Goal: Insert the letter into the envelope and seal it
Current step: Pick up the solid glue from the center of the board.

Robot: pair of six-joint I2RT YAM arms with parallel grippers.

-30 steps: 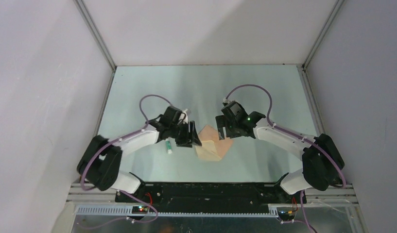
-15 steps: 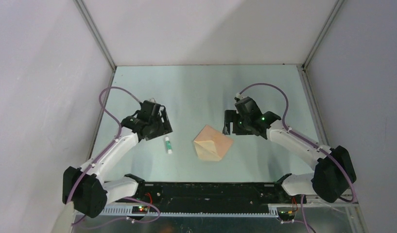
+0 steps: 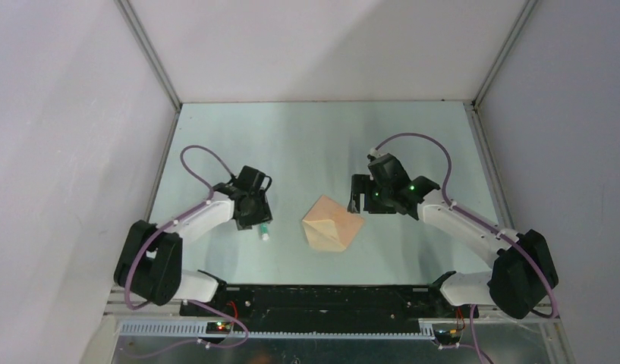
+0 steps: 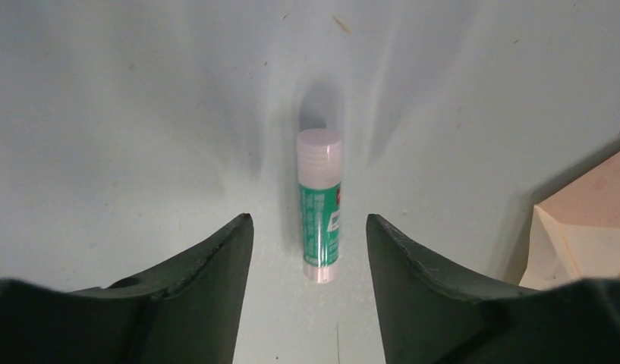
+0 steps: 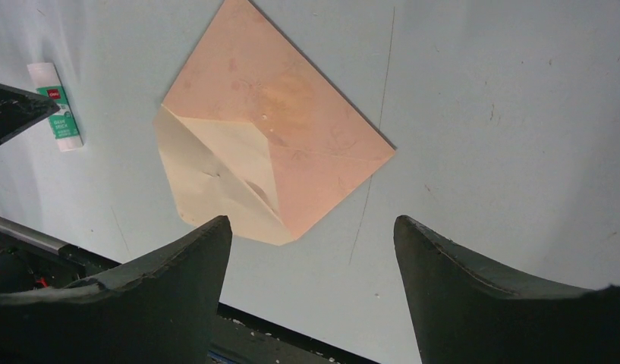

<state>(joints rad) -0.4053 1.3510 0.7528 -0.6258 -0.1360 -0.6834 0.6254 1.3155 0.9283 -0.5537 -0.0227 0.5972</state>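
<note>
While the left arm is swinging back in from its sweep toward the wall, its claw is coming down over the glue stick lying on the counter. The claw is standing wide, one finger on each side of the stick's green label and neither touching it. The pale cap is pointing away from the arm. A second ago this claw was working at the envelope alongside the other one. I'm taking it that the stuffing is over and the sealing is beginning.

Just right of the stick, and apart from it, the envelope is lying skewed like a diamond, in the same spot as half a second ago. Its flap is showing the paler cream inside and is not lying shut. I'm not seeing the letter as a separate sheet anywhere, so it is probably sitting inside already, though I cannot confirm that.

Further right, the right claw is hovering above the counter at the envelope's far side. It is spread wide and carrying nothing, having let go and backed off a little.
</note>
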